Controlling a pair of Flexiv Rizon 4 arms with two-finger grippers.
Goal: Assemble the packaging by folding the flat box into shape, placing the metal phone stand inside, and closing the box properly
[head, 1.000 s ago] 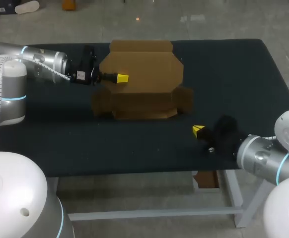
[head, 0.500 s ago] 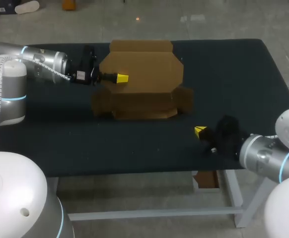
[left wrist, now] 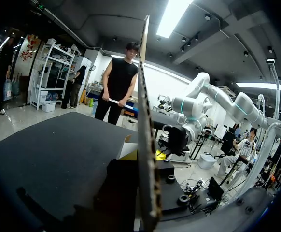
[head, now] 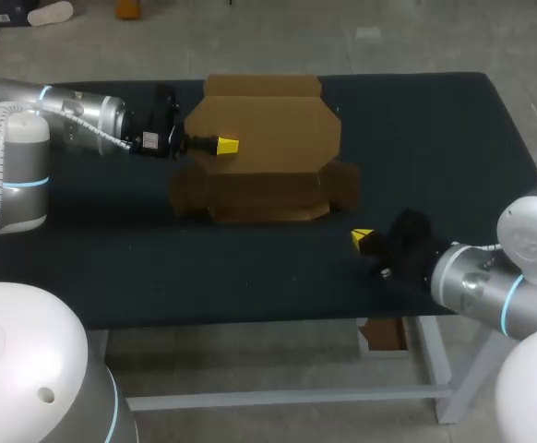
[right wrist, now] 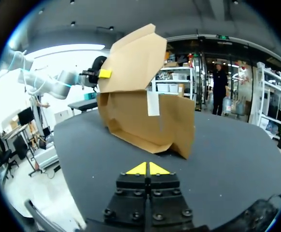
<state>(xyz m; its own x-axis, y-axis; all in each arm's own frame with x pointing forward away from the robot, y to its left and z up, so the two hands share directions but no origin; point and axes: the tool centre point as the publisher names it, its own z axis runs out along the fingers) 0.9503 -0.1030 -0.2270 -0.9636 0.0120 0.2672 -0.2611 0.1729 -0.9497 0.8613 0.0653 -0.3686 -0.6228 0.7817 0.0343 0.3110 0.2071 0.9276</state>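
The left claw (head: 224,146) is clamped on the lid (head: 264,125) of the cardboard box (head: 268,198). From its own wrist camera the lid's edge runs straight out between the two fingers, with a dark finger against one face and a yellow tip (left wrist: 159,155) against the other. From overhead only one yellow tip shows, lying on the lid's upper face near its 9 o'clock edge. The left arm (head: 75,115) comes in from 9 o'clock, stretched low over the dark table (head: 435,129).

The lid stands raised at a slant above the body of the box. The box sits about mid-table, nearer the 12 o'clock edge. Small side flaps stick out flat at its 9 o'clock and 3 o'clock ends, and another flap shows past the lid at 12 o'clock.

The right claw (right wrist: 147,168) is closed, its two yellow tips pressed together with nothing between them. Seen from overhead it sits low over the table at about 4 o'clock from the box, apart from it and close to the table's 6 o'clock edge, with its tips pointing toward the box. From its wrist camera the box lies ahead, a little toward 11 o'clock, with bare tabletop in between. A pale patch (right wrist: 153,104) shows on the wall facing it, and the left claw's yellow tip sits on the lid's outer face. The right arm (head: 476,281) enters from the 4 o'clock corner.
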